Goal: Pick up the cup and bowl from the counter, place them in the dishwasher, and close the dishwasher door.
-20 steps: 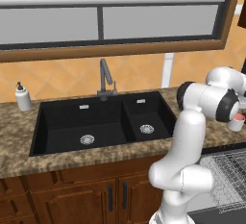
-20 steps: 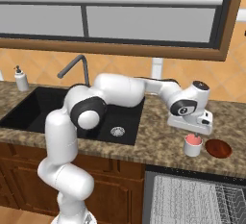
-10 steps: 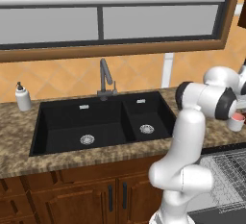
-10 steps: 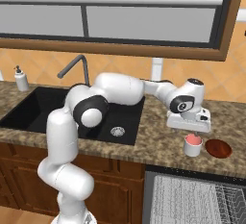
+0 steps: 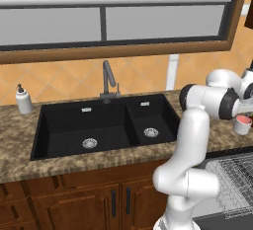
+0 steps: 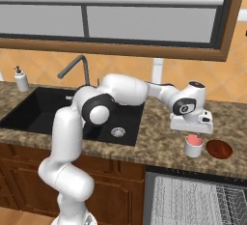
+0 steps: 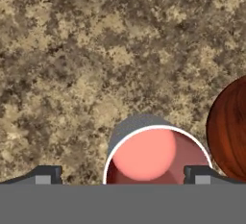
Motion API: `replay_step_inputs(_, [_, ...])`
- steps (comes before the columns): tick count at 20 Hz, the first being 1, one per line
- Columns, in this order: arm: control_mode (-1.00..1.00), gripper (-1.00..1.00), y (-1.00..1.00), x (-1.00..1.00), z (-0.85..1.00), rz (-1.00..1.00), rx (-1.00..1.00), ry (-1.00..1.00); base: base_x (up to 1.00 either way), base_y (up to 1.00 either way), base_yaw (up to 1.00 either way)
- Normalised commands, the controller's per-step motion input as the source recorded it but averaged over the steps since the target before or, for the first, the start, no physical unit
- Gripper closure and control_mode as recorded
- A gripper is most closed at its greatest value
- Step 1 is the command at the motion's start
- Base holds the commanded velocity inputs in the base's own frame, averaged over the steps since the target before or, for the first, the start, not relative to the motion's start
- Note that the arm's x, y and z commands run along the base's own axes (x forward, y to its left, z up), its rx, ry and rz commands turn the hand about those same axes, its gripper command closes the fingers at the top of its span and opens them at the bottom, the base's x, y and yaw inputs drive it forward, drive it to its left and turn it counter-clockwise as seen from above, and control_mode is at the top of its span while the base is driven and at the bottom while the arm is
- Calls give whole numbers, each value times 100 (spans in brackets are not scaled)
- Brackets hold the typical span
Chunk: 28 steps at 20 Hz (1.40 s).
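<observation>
A white cup [image 6: 194,146] with a pink-red inside stands on the speckled counter [image 6: 159,144], just left of a dark red-brown bowl [image 6: 219,148]. My gripper [image 6: 192,133] hangs straight above the cup, pointing down. In the hand view the gripper [image 7: 122,175] is open wide, and the cup [image 7: 156,156] sits low between the fingertips [image 7: 44,174], closer to the right one. The bowl [image 7: 233,129] shows at the right edge, apart from the cup. Below the counter's front edge lies the dishwasher's grey wire rack [image 6: 193,202], pulled out. The cup [image 5: 242,124] also stands at the right edge of the left base view.
A black double sink [image 5: 104,125] with a dark faucet [image 5: 108,78] lies left of the arm. A white soap dispenser [image 5: 23,99] stands at the far left of the counter. Brown wooden cabinets [image 5: 99,199] run under the sink. A window spans the wall above.
The hand has turned a little over the cup. Cup and bowl have not moved.
</observation>
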Motion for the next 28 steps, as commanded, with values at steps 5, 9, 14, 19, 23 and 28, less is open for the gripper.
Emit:
replay_step_inputs(5, [-100,-100,-6,11,-12,0,0,2,0,0,0])
replay_step_inputs(9, [-100,-100,0,0,-31,0,0,3,0,0,0])
replay_step_inputs(14, [-100,-100,0,0,-54,0,0,0,0,0,0])
replay_step_inputs(19, [-100,-100,0,0,-28,0,0,0,0,0,0])
replay_step_inputs(23, [-100,100,0,0,-6,0,0,0,0,0,0])
replay_step_inputs(28, [-100,100,0,-6,0,0,0,-3,0,0,0])
